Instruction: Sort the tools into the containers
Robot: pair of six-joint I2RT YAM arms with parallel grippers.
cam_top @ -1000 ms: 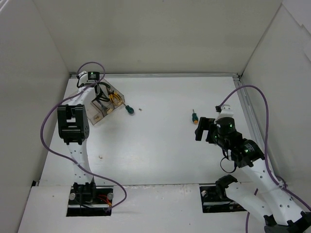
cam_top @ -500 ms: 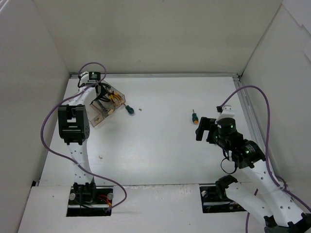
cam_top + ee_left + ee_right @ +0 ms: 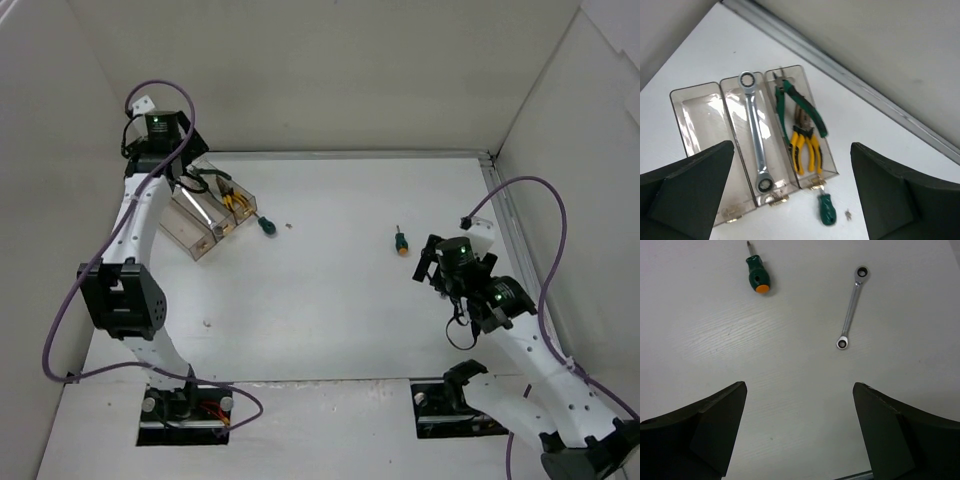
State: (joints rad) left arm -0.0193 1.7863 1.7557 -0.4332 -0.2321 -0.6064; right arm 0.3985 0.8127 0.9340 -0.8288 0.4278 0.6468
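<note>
The containers are three joined clear bins at the table's back left. The left bin holds nothing. A silver wrench lies in the middle bin. Green-handled pliers and yellow-handled pliers lie in the right bin. A green screwdriver lies on the table just outside that bin. My left gripper hangs open, high above the bins. My right gripper is open above bare table, with an orange-capped green screwdriver and a second silver wrench ahead of it.
A small metal bit lies by the green screwdriver, and a speck near the left arm. A metal rail runs along the table's back edge and another along its right edge. White walls enclose the table.
My left gripper has opened and lifted up and back, away from the bins where it was low. My right gripper has shifted slightly right and its jaws have narrowed a little.
</note>
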